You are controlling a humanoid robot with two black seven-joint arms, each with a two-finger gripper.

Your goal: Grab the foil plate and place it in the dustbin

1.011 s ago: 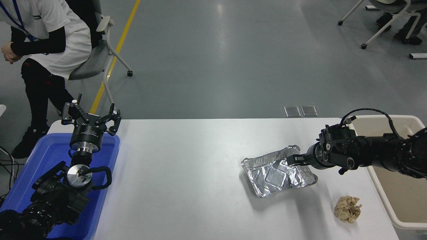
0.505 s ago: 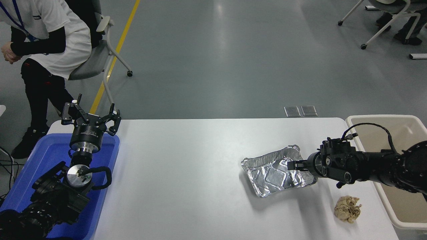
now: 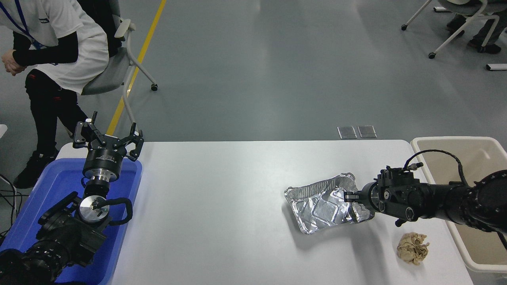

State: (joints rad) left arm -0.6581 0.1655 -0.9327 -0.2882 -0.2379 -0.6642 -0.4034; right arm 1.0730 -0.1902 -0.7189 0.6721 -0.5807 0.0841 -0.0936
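L gripper [image 3: 107, 139] parked over blue tub [image 3: 47, 206] at table's [image 3: 222, 221] L edge, fingers spread. Foil plate [image 3: 323, 204] right of centre, its R end apparently pinched in R gripper [image 3: 350, 196], jaws look closed on rim. Paper ball [image 3: 413, 247] nearby. Dustbin [image 3: 481, 221] far R, beside table.

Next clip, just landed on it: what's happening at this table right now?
The robot's right hand reaches in from the right and pinches the right end of the foil plate, which looks slightly tipped on the white table. The beige dustbin stands at the table's right edge, so the plate is not in it yet. A crumpled paper ball lies near the bin. The left hand is parked, open, over the blue tub. A person sits at the far left.
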